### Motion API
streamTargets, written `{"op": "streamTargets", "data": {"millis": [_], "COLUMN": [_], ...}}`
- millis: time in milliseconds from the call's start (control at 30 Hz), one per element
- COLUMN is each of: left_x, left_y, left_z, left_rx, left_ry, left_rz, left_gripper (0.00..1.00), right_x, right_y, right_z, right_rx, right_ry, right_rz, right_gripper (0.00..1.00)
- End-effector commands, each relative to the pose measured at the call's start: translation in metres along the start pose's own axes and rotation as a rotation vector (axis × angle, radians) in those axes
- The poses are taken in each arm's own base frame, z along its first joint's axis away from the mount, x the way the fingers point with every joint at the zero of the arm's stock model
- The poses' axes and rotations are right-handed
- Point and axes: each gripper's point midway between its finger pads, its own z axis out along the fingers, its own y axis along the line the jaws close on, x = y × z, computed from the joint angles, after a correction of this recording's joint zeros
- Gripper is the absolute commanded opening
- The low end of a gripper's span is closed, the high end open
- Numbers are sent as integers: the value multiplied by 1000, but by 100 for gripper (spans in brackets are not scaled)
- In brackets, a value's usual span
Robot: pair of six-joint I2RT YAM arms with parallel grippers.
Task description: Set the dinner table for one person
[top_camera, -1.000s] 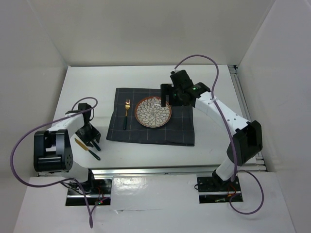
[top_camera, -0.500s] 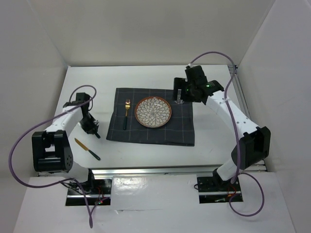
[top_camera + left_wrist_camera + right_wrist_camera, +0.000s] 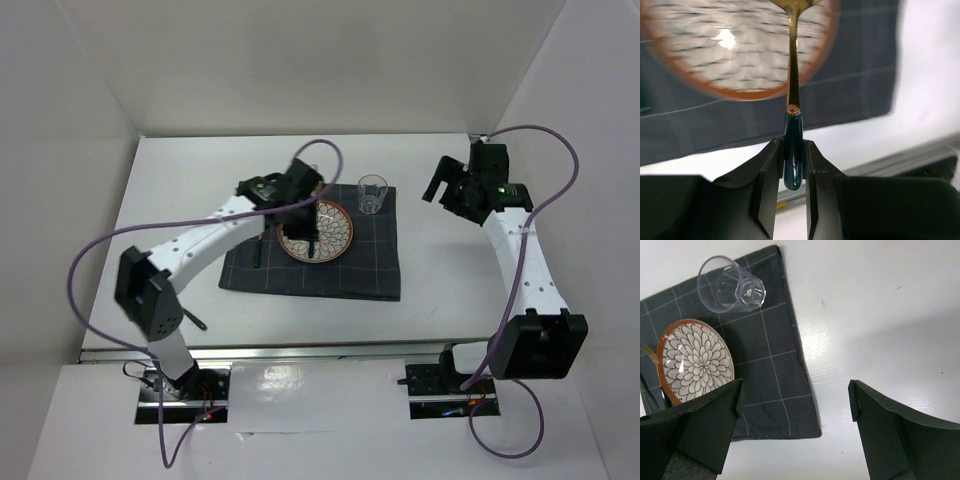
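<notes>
The dinner table [image 3: 180, 180], a large flat white top with aluminium rails, fills the floor of the enclosure and carries every item noted. A dark grey cloth with thin light grid lines [image 3: 360, 265] lies flat near its middle. On the cloth sits a round plate with a brown rim and a petal pattern [image 3: 338, 232]. A clear plastic tumbler [image 3: 372, 193] stands upright on the cloth's far right corner, near the plate but not touching it. The left gripper [image 3: 792, 145] is clamped on the dark green handle of a slender gold utensil [image 3: 793, 125]. Both fingers [image 3: 771, 165] press the handle's sides, and the handle end shows between them. The gold shaft reaches out above the plate; its head is cut off by the wrist view's top edge, so its type cannot be confirmed, nor whether it touches the plate. From above, the left arm crosses the cloth's left half and partly covers the plate. The dark handle of a fork [image 3: 257, 252] shows on the cloth just left of the plate, its upper part hidden by the arm. The right gripper [image 3: 796, 390] has its jaws spread wide with nothing between them. It is above bare table to the right of the cloth, apart from the tumbler.
</notes>
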Motion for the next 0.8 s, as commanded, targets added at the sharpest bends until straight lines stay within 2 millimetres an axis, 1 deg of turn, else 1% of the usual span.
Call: {"op": "streamTargets", "data": {"millis": [0, 33, 67, 100, 133, 167, 200, 233, 267, 300, 367, 400, 433, 467, 500, 533, 633, 667, 700, 733, 767], "left_x": [20, 22, 24, 28, 26, 31, 32, 30, 26, 34, 37, 33, 37, 33, 36, 43, 45, 45, 47, 49, 49], "left_y": [-62, -73, -91, -106, -111, -120, -125, -130, -134, -135, -135, -140, -139, -144, -145, -140, -138, -138, -131, -133, -134], "left_z": [11, 18, 33, 39, 48, 63, 69, 78, 81, 97, 109, 111, 124, 127, 133, 145, 158, 158, 165, 169, 169], "left_rx": [75, 81, 99, 121, 123, 133, 137, 146, 151, 125, 115, 125, 110, 118, 121, 96, 73, 73, 53, 62, 61], "left_ry": [73, 80, 107, 114, 112, 132, 140, 133, 128, 142, 150, 141, 155, 147, 159, 182, 183, 183, 193, 199, 200], "left_rz": [34, 37, 40, 25, 13, 12, -16, -27, -28, -47, -46, -47, -46, -47, -46, -44, -70, -70, -90, -91, -101], "left_gripper": [0, 0, 0, 0, 0, 0, 0, 0, 0, 0, 0, 0, 0, 0, 0, 0, 0, 0, 0, 0, 3], "right_x": [-5, -8, -10, -9, -10, -11, -11, -10, -8, -8, -6, -6, -7, -5, -5, -5, -3, -3, -3, -3, -3], "right_y": [-8, -10, -12, -18, -17, -21, -21, -25, -26, -26, -26, -26, -25, -26, -26, -26, -27, -27, -27, -25, -25], "right_z": [-24, -27, -30, -34, -37, -40, -43, -43, -43, -43, -47, -47, -50, -50, -50, -50, -51, -51, -51, -51, -53], "right_rx": [-30, -28, -24, -15, -18, -9, -13, -2, 2, 2, 1, 1, -3, 1, 1, 1, 4, 4, 4, -4, -7], "right_ry": [-42, -55, -67, -72, -80, -85, -93, -86, -76, -76, -78, -78, -88, -79, -79, -79, -71, -71, -71, -67, -76], "right_rz": [52, 57, 64, 73, 73, 82, 81, 79, 80, 80, 80, 80, 79, 80, 80, 80, 71, 71, 71, 71, 61], "right_gripper": [95, 95, 95, 95, 95, 95, 95, 95, 95, 95, 95, 95, 95, 95, 95, 95, 95, 95, 95, 95, 95]}}
